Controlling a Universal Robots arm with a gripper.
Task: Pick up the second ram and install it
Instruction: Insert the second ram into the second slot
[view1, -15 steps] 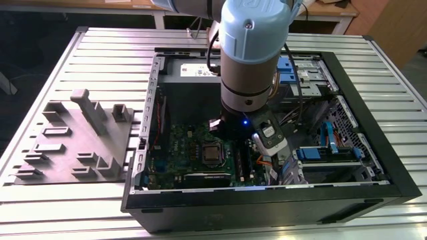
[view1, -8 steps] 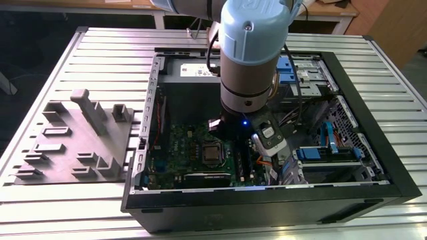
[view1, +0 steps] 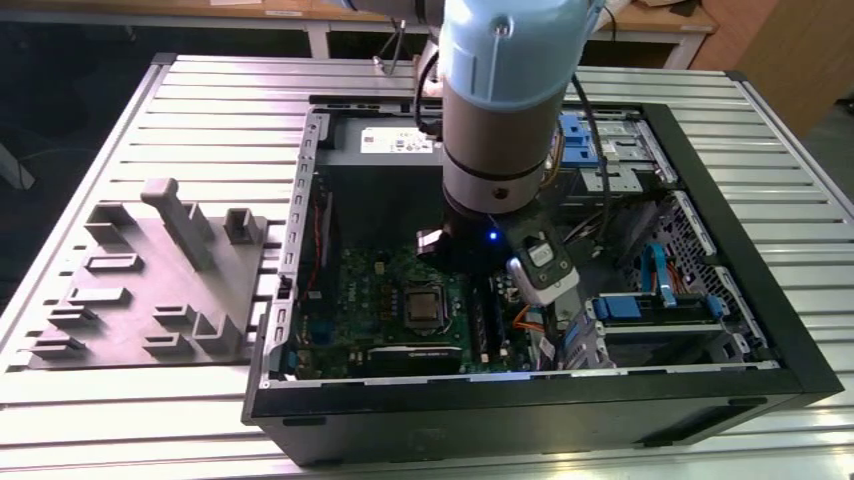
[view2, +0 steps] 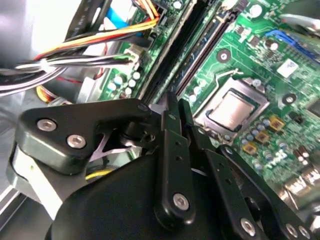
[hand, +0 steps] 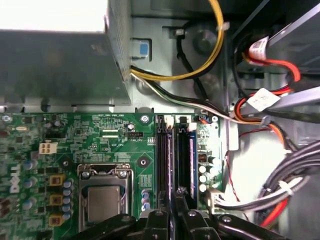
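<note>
Reaching down into the open computer case (view1: 747, 330), the arm is holding its gripper (hand: 172, 200) directly over the RAM slots (hand: 161, 155) of the green motherboard (hand: 120, 150). In both wrist views the black fingers (view2: 172, 125) are lying almost together, with a slim gap between them; whether they are pinching anything cannot be told. The second ram (hand: 192, 160), a narrow dark blue-green stick, is sitting lengthwise in the slot row just beside the gripper tips, next to a parallel stick (hand: 170, 160). The processor socket (hand: 104, 197) is lying near the slots, and bundled cables (hand: 280, 192) are running along the board's other edge. A grey fixture (view1: 160, 280) is resting on the table (view1: 134, 100) at the exterior view's left.
</note>
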